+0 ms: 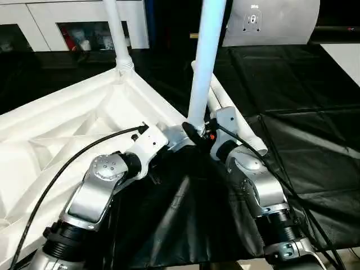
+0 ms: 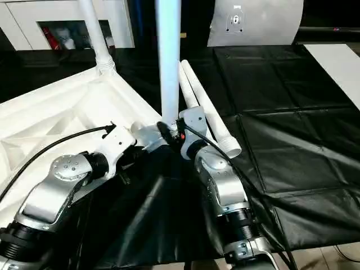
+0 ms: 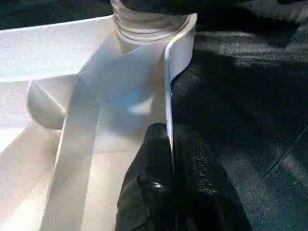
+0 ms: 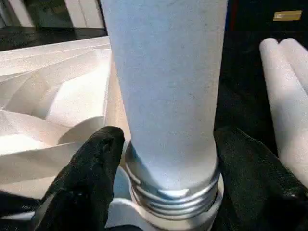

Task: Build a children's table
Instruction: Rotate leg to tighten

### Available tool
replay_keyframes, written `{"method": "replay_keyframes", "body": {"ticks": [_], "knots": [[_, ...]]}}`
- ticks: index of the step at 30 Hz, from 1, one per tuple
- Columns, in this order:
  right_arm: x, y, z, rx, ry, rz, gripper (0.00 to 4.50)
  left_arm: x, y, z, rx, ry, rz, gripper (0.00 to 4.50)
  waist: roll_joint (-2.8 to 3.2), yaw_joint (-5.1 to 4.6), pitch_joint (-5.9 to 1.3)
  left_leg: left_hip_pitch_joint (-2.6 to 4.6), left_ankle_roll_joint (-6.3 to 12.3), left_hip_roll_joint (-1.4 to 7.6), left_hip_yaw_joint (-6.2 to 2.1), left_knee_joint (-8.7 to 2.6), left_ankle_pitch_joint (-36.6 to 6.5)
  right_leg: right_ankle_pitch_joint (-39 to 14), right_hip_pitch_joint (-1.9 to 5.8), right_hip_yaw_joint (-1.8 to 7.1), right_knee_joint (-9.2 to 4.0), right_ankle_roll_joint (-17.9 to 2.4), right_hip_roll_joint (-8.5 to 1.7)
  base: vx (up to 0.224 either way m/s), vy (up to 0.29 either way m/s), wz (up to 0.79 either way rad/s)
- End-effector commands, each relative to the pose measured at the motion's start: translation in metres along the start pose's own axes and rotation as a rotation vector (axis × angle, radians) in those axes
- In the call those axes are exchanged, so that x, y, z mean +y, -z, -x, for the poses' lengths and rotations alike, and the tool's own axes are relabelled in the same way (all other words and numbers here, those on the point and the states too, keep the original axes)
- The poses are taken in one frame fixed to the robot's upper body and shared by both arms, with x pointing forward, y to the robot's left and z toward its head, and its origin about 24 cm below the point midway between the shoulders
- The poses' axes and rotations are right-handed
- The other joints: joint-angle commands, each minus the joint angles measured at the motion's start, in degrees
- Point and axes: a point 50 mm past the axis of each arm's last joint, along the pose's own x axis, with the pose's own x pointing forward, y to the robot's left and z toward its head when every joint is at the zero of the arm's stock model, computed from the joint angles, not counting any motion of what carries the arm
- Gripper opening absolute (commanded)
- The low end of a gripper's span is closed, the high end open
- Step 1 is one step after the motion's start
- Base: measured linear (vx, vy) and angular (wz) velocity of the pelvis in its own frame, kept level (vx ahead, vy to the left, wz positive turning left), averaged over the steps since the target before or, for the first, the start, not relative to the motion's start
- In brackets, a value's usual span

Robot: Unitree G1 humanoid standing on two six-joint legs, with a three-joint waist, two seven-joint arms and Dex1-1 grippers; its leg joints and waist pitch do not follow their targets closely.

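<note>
- Table top [image 1: 67, 129] lies upside down on the black sheet-covered work surface [image 1: 304, 140], ribbed underside up, taking up the robot's left side.
- Far leg [image 1: 117, 31] stands upright in the far corner socket [image 1: 125, 66].
- Near leg [image 1: 205, 62] stands upright at the near corner of the top, right in front of both wrists. The right wrist view shows its threaded collar [image 4: 175, 199] sitting at the socket mouth, threads still visible.
- Right gripper [image 4: 166, 173] – black fingers [image 4: 86, 178] spread either side of the near leg's base, close to the threaded end; can't tell if the pads actually press on it.
- Left gripper [image 3: 171, 159] – clenched on the thin upright rim wall [image 3: 168, 86] of the table top, one finger each side of the wall, just short of the near corner socket.
- Two loose legs [image 1: 236, 121] lie side by side on the black sheet, just beyond the right wrist, touching each other.
- White cabinets [image 1: 34, 22] along the back.
</note>
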Motion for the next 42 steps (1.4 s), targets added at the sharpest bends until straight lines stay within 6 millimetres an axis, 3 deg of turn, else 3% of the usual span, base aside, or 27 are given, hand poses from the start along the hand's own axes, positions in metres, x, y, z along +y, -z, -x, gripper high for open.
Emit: {"method": "replay_keyframes", "body": {"ticks": [1,4,5,8,10,13,19,22,23,25,29,32,42], "knots": [[0.005,0.02,0.009,0.076,-0.098,-0.036,3.67,-0.004,0.009,0.003,0.036,0.059,-0.02,0.0,0.33,0.11,-1.98,0.4,3.5,5.12,-2.05,-4.76,-9.25,-8.46,2.11,2.94,-4.01,-14.45,-4.87,0.0,0.0,0.0],[-0.003,0.011,0.017,0.051,-0.157,0.01,3.83,0.0,0.016,0.011,0.049,0.092,-0.045,0.0,0.33,0.06,-2.35,0.29,5.71,4.9,-1.76,-4.07,-2.86,1.87,2.45,2.84,-3.09,-16.46,-4.79,0.0,0.0,0.0],[-0.005,0.008,0.019,0.045,-0.183,0.025,4.07,0.002,0.017,0.013,0.047,0.11,-0.063,0.0,0.14,0.16,-2.68,0.15,6.79,4.77,-1.75,-3.71,0.05,6.52,2.95,2.77,-2.59,-17.29,-4.81,0.0,0.0,0.0],[-0.011,-0.002,0.027,0.039,-0.276,0.088,4.2,0.007,0.024,0.02,0.044,0.178,-0.101,0.0,-0.1,0.1,-2.65,0.19,9.75,4.71,-1.43,-3.27,2.22,11.12,2.89,2.68,-2.09,-18.35,-4.8,0.0,0.0,0.0],[-0.013,-0.006,0.031,0.046,-0.337,0.128,4.47,0.008,0.028,0.024,0.054,0.224,-0.115,0.0,-0.03,0.23,-2.59,0.34,10.19,4.84,-1.44,-3.31,1.59,9.22,2.8,2.54,-2.15,-18.65,-4.84,0.0,0.0,0.0],[-0.016,-0.011,0.038,0.074,-0.427,0.182,4.47,0.009,0.032,0.032,0.05,0.311,-0.156,0.0,0.0,0.45,-2.6,0.54,10.11,5.05,-1.53,-3.34,1.16,6.89,2.81,2.41,-2.07,-18.85,-4.79,0.0,0.0,0.0],[-0.02,-0.014,0.044,0.151,-0.588,0.284,4.47,0.01,0.037,0.043,0.039,0.463,-0.177,0.0,-0.26,0.76,-2.95,0.79,11.17,5.03,-1.24,-2.87,3.47,8.54,2.7,2.44,-1.51,-20.01,-4.87,0.0,0.0,0.0],[-0.02,-0.016,0.044,0.172,-0.658,0.287,4.47,0.009,0.038,0.047,0.049,0.528,-0.185,0.0,-0.42,1.05,-3.01,0.9,10.86,5.18,-1.18,-2.83,2.5,6.57,2.72,2.47,-1.52,-20.28,-4.95,0.0,0.0,0.0],[-0.02,-0.016,0.043,0.174,-0.669,0.291,4.2,0.009,0.038,0.048,0.05,0.546,-0.192,0.0,-0.46,1.27,-2.99,0.93,10.47,5.18,-1.14,-2.79,2.15,5.78,2.69,2.5,-1.49,-20.35,-4.97,0.0,0.0,0.0],[-0.021,-0.017,0.042,0.178,-0.675,0.29,4.2,0.008,0.039,0.048,0.056,0.567,-0.202,0.0,-0.62,1.41,-2.98,0.84,9.83,5.18,-1.13,-2.75,1.36,4.63,2.68,2.58,-1.41,-20.32,-5.03,0.0,0.0,0.0],[-0.022,-0.016,0.041,0.187,-0.712,0.28,3.77,0.006,0.037,0.048,0.043,0.596,-0.217,0.0,-0.83,1.51,-3.06,0.87,8.33,5.18,-1.18,-2.75,-0.5,1.21,2.72,2.61,-1.57,-19.79,-5.06,0.0,0.0,0.0],[-0.018,-0.015,0.042,0.199,-0.764,0.259,3.51,0.005,0.036,0.047,0.038,0.615,-0.224,0.0,-0.61,1.57,-3.23,0.94,8.2,5.17,-1.2,-2.66,-0.17,1.76,2.7,2.59,-1.5,-19.76,-5.0,0.0,0.0,0.0],[-0.019,-0.011,0.039,0.208,-0.782,0.24,2.84,0.004,0.037,0.045,0.043,0.628,-0.235,0.0,-0.7,2.02,-3.51,0.67,8.78,4.97,-1.2,-2.31,1.29,3.86,2.89,2.49,-1.1,-20.05,-4.96,0.0,0.0,0.0]]}}
